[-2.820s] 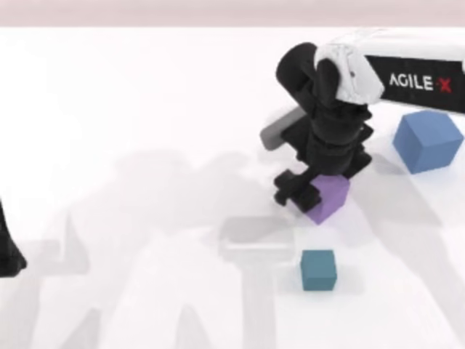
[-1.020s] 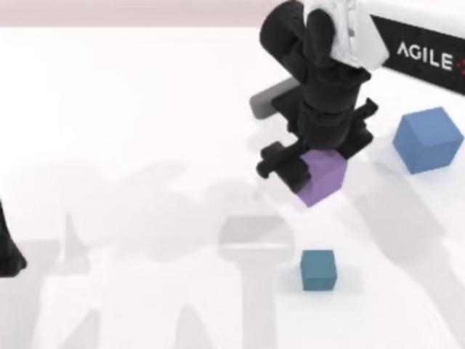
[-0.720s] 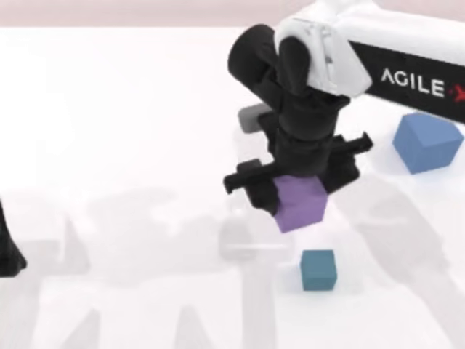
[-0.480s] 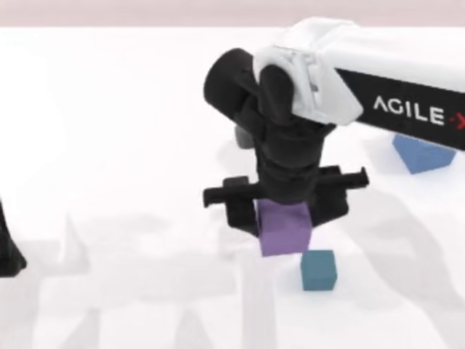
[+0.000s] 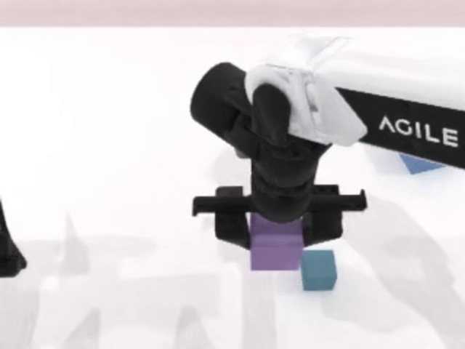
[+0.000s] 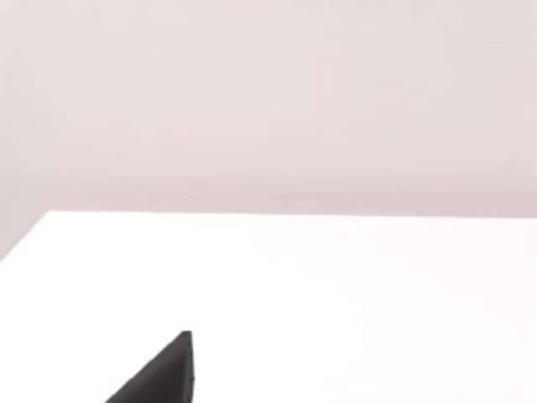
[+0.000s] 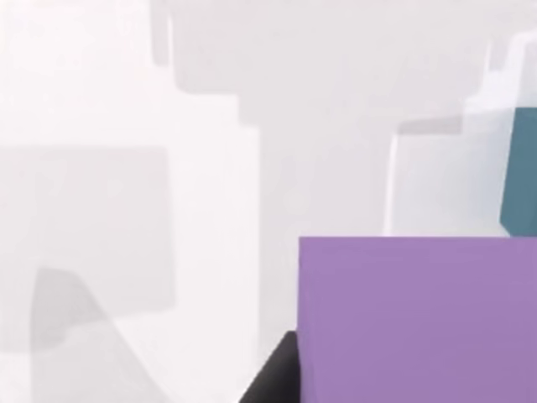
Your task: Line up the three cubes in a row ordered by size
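1. Key relation: purple cube [image 5: 276, 246], clamped in right gripper [image 5: 277, 227], sits just left of teal cube [image 5: 319, 269] in top view and slightly toward the far edge from it. Near faces not yet level; small gap btwn the two, not touching.
2. Right gripper: fingers closed onto purple cube's left/right faces, one each side, cube square btwn them. Grip looks firm, cube not tilted.
3. Purple cube edges approx parallel to teal cube's edges, so no yaw fix needed, judging by top view.
4. Height: can't tell for sure if purple cube is on the table [image 5: 109, 145] or just above. Right wrist view shows purple cube [image 7: 419, 319] filling the foreground, teal cube [image 7: 520, 176] beyond and off to one side.
5. Blue cube [image 5: 420, 164]: well right of teal cube and toward the far edge, mostly hidden under right arm. Not in row yet.
6. Right arm pose: reaching in from the right side, wrist pointing straight down over purple cube, finger bar running left-right, parallel to the intended row.
7. Left arm: parked far left of teal cube, only a dark sliver at frame edge [image 5: 9, 251]. Left wrist view shows bare table and one dark finger tip [image 6: 164, 374]; opening can't be read.
8. Judgement: placement step for medium cube, approx halfway thru task. Next needs a short shift toward near edge, then lower and release. Risk: nudging teal cube w/ right-hand finger on opening.
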Motion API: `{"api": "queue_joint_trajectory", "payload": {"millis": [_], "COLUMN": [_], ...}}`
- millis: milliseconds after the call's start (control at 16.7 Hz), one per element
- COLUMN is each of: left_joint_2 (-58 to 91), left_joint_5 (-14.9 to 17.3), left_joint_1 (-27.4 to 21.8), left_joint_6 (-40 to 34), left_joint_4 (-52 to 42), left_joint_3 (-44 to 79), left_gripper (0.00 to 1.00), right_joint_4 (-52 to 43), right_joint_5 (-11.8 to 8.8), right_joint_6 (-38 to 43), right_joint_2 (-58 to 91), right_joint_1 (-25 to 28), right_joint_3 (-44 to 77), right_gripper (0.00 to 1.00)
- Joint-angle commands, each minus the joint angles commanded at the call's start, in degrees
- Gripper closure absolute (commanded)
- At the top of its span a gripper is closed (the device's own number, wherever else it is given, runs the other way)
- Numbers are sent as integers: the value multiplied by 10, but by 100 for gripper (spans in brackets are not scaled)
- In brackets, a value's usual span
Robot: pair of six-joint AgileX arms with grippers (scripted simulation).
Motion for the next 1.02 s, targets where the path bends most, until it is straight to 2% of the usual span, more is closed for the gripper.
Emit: {"api": "queue_joint_trajectory", "payload": {"millis": [180, 600, 840, 1020], "left_joint_2": [0, 0, 0, 0], "left_joint_5": [0, 0, 0, 0], "left_joint_1": [0, 0, 0, 0], "left_joint_6": [0, 0, 0, 0], "left_joint_4": [0, 0, 0, 0], "left_joint_3": [0, 0, 0, 0], "left_gripper": [0, 0, 0, 0], "right_joint_4": [9, 139, 145, 145], "right_joint_5": [-1, 0, 0, 0], "right_joint_6": [0, 3, 3, 3], "right_joint_2": [5, 39, 42, 42], "right_joint_1": [-2, 2, 2, 2], "right_joint_3": [-6, -98, -103, -103], "right_gripper": [100, 100, 100, 77]}}
